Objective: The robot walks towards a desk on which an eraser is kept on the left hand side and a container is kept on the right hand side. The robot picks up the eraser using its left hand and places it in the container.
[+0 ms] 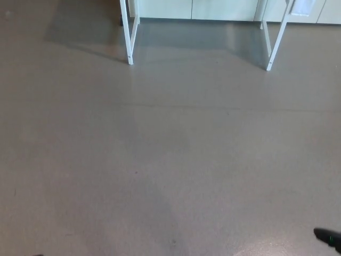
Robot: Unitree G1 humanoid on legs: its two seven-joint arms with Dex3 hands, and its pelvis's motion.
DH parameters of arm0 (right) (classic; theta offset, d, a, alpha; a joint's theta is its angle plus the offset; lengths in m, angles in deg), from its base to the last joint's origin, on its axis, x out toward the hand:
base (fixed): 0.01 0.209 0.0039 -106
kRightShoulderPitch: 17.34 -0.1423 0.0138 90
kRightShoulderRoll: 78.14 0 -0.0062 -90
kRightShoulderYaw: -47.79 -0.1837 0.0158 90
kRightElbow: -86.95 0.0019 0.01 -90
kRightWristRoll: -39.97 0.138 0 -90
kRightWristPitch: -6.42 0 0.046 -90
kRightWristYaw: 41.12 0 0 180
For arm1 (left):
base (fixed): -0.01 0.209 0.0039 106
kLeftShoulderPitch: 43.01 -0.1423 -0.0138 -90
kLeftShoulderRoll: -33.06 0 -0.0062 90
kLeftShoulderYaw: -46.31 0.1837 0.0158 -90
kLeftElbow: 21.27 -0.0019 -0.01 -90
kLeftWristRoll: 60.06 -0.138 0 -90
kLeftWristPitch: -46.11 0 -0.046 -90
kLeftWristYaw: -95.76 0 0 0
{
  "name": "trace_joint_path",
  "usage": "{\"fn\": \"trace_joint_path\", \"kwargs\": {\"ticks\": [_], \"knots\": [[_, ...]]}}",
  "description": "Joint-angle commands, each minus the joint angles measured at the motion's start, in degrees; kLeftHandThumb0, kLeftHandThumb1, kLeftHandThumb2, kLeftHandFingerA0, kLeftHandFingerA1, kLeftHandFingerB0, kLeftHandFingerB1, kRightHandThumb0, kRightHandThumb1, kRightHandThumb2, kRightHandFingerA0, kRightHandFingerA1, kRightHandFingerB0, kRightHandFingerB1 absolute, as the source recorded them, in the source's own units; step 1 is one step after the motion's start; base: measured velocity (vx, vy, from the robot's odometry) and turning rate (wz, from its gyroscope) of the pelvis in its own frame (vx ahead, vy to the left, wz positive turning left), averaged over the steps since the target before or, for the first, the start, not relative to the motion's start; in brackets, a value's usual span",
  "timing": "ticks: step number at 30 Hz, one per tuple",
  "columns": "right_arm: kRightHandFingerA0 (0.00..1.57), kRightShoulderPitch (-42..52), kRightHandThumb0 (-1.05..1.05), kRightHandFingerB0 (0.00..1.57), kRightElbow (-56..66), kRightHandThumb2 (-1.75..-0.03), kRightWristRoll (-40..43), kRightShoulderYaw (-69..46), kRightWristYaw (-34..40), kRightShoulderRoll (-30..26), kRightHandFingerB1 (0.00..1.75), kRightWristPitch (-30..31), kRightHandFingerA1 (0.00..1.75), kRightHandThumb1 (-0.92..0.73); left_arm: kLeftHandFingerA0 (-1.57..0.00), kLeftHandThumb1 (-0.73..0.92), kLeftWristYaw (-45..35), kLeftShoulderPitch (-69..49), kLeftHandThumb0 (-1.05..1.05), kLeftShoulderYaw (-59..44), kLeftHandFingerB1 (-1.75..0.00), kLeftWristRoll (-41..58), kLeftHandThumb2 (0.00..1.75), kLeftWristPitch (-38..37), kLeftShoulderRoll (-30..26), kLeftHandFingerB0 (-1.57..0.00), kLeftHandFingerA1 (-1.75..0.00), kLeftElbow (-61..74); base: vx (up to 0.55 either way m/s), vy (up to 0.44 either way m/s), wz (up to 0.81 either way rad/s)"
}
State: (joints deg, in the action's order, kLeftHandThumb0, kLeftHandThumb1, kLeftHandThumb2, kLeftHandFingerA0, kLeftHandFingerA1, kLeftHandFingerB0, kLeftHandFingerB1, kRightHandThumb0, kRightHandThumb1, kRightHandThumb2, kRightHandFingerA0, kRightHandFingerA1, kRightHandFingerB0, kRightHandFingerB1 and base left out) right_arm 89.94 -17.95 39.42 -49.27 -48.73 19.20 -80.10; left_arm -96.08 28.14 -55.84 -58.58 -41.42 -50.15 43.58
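Note:
Only the white legs of the desk show, at the top of the head view: a left leg [129, 37] and a right leg [274, 42]. The desktop, the eraser and the container are above the picture's edge and hidden. A small black part of my right hand [327, 238] pokes in at the bottom right corner; too little of it shows to tell its state. My left hand does not show.
Grey floor [170, 160] stretches between me and the desk. A white wall or cabinet base [213, 9] runs behind the desk legs, and the desk's shadow lies on the floor beneath it.

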Motion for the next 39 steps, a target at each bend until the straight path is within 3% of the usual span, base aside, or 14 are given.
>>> {"fn": "trace_joint_path", "kwargs": {"ticks": [1,15,16,17,21,34,39], "knots": [[0.47,3.4,-0.13,0.22,10.5,-0.87,10.7,-4.5,-5.8,0.5,0.53,2.6,0.64,-0.42,-0.43,0.66,-9.9,-3.9,-0.21,-4.9,-0.33,13.1,0.6,0.2,0.9,-0.38,-0.36,8.3,0.0,0.0,0.0],[0.48,7.0,-0.13,0.22,11.1,-0.88,9.7,-3.5,-7.3,0.6,0.53,2.4,0.64,-0.43,-0.45,0.63,-9.6,-6.2,-0.22,-1.8,-0.33,13.1,0.59,1.7,5.0,-0.39,-0.36,15.8,0.0,0.0,0.0],[0.57,7.4,-0.15,0.33,11.3,-0.57,9.7,-3.2,-7.4,0.9,0.41,2.0,0.5,-0.61,-0.45,0.64,-10.2,-6.5,-0.22,-1.2,-0.33,12.5,0.59,0.4,4.8,-0.37,-0.36,14.8,0.0,0.0,0.0],[0.49,7.4,-0.13,0.23,11.6,-0.88,9.7,-3.3,-7.2,0.9,0.53,2.5,0.64,-0.42,-0.45,0.64,-9.8,-6.4,-0.21,-0.8,-0.33,11.9,0.59,-0.4,5.1,-0.37,-0.37,13.9,0.0,0.0,0.0],[0.46,7.2,-0.12,0.22,12.2,-0.88,9.8,-3.6,-7.0,0.8,0.53,3.3,0.63,-0.43,-0.48,0.64,-7.4,-6.4,-0.24,0.9,-0.33,7.5,0.59,-3.5,3.7,-0.39,-0.37,9.2,0.0,0.0,0.0],[0.46,7.1,-0.14,0.22,11.8,-0.87,8.2,-2.5,-7.1,-0.1,0.52,2.2,0.63,-0.42,-0.47,0.63,-8.4,-7.2,-0.26,0.5,-0.33,7.2,0.59,-9.5,1.1,-0.39,-0.36,4.7,0.0,0.005,0.07],[0.49,7.2,-0.14,0.23,12.0,-0.87,8.5,-2.5,-7.3,-0.1,0.53,2.5,0.64,-0.41,-0.47,0.63,-8.0,-7.6,-0.27,0.8,-0.33,7.2,0.59,-8.6,1.1,-0.38,-0.36,5.9,0.03,0.129,-0.06]]}}
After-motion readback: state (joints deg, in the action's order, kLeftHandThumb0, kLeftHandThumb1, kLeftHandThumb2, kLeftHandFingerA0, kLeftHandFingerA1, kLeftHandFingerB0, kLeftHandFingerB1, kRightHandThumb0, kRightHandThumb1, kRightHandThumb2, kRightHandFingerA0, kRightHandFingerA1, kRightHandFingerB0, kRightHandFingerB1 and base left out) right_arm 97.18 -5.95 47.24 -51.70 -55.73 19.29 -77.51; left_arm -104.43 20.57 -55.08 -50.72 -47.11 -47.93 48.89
